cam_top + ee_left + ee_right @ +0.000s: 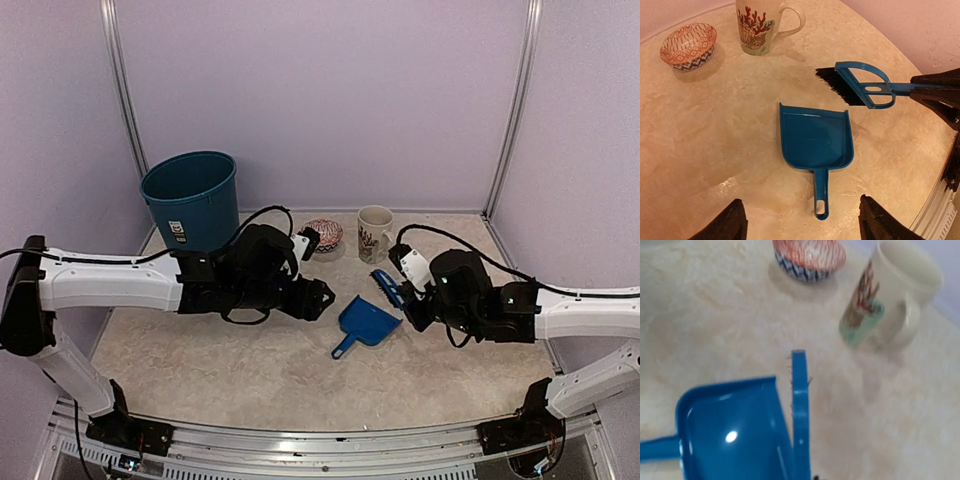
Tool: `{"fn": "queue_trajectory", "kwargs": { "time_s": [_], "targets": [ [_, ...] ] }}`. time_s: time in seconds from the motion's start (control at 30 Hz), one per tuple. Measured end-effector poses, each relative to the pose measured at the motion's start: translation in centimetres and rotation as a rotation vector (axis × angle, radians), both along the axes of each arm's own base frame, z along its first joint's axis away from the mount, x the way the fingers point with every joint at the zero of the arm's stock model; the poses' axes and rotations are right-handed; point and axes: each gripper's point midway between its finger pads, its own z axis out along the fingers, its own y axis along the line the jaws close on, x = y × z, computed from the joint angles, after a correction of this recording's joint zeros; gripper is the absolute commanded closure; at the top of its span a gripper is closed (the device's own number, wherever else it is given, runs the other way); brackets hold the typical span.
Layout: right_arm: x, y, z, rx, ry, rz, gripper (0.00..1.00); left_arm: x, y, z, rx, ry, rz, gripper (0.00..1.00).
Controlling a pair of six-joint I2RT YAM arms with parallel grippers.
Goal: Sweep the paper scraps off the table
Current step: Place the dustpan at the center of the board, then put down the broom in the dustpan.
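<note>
**DUSTPAN ON THE DESK: LEFT PINCER OVER THE HANDLE**

**State.** The dustpan (815,137) lies flat on the desk (715,140), with its mouth turned toward the mug (756,25) and the bowl (688,45). The left pincer (803,222) hangs above the handle end with its fingers spread wide and nothing between them. The brush (860,87) is clamped by its handle in the right pincer (920,90), with the bristles just beside the far right corner of the pan. Whether the bristles touch the desk cannot be told. No scraps are seen in any view, and the pan appears empty. Desk areas beneath both arms are hidden. The bin (192,198) stands at the far left.

**Step in hand.** A withdrawal of the left pincer from the dustpan is judged to be next, with the brush lowered to the pan by the right pincer.

**Procedure.**
1. The left pincer is to be drawn back from the handle.
2. The brush is to be lowered until the bristles are near the pan, without pressing on it.
3. The pan is to be kept level and its front lip flat on the desk.
4. The brush is to be held clear of the pan until the left pincer is out of the way.
5. Hidden desk areas are to be checked for scraps before the task is judged complete.
</note>
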Motion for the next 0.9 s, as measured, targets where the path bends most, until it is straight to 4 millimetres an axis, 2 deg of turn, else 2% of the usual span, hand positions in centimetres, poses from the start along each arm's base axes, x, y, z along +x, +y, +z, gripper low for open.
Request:
{"fn": "queue_trajectory", "kwargs": {
  "time_s": [0.2,0.4,0.63,0.9],
  "targets": [
    [0.5,2.1,0.6,-0.110,-0.153,0.076,1.00,2.2,5.2,4.1,-0.042,-0.040,0.091,0.01],
    [0.9,3.0,-1.4,-0.258,-0.239,0.098,1.00,2.4,9.3,7.2,-0.063,-0.089,0.139,0.01],
    [0.4,4.4,-3.0,-0.352,-0.285,0.109,1.00,1.8,12.1,8.6,-0.051,-0.119,0.163,0.01],
    [-0.3,5.0,-6.8,-0.472,-0.274,0.109,1.00,1.5,14.4,9.5,-0.039,-0.152,0.192,0.01]
  ]
}}
